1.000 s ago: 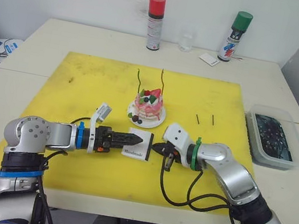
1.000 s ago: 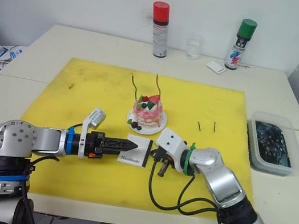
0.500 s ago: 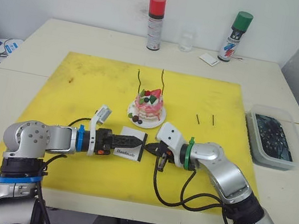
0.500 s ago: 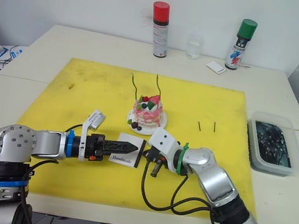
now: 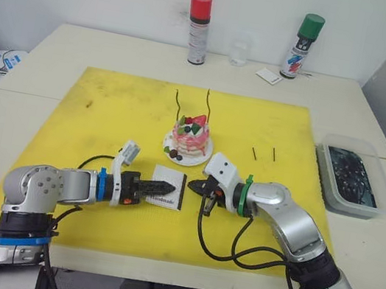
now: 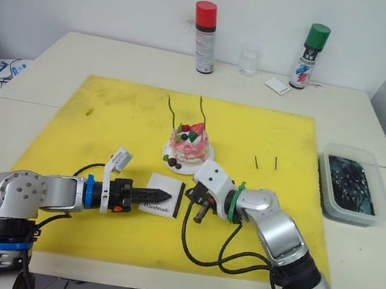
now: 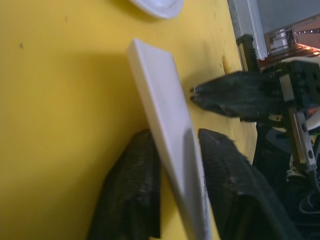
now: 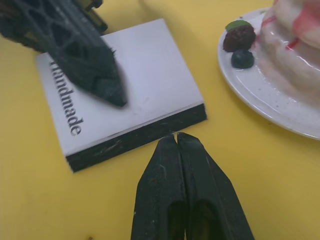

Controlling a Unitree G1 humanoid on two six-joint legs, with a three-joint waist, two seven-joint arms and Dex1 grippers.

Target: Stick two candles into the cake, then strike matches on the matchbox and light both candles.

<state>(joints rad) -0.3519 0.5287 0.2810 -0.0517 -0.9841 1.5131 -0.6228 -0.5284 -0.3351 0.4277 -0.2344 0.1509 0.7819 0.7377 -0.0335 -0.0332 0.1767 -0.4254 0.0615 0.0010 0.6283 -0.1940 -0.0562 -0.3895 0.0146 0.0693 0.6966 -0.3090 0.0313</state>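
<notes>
Both arms have slid toward the robot's left since 1 s ago, taking the matchbox [image 5: 167, 187] along the yellow mat [image 5: 109, 111]; box now sits in front of the cake [image 5: 191, 134], slightly to its left, w/ its dark strip edge facing the R gripper [image 5: 194, 186].

L gripper [image 5: 149, 188] clamps the matchbox, one finger above & one below the flat white box, which is tilted up off the mat in L wrist view. "Handmade" lettering faces up.

R gripper fingers pressed together, tips right at the dark striking strip; a tiny sliver shows betw. the tips in R wrist view, can't tell if it's a match.

Cake on its white plate [image 5: 198, 158], mid-mat, w/ both candles [image 5: 178, 103] standing in it, thin & wavy, no flame seen. Two matches [image 5: 264, 154] lie on the mat to the right of the cake, near each other, well apart from both grippers.

Back of table [image 5: 105, 50]: red-cap spray can [image 5: 199, 18], green-cap spray can [image 5: 305, 36], small clear cup [image 5: 240, 51] betw. them, white card [image 5: 269, 75] by the green can. Clear plastic tub [image 5: 356, 176] w/ dark contents on the right, off the mat
</notes>
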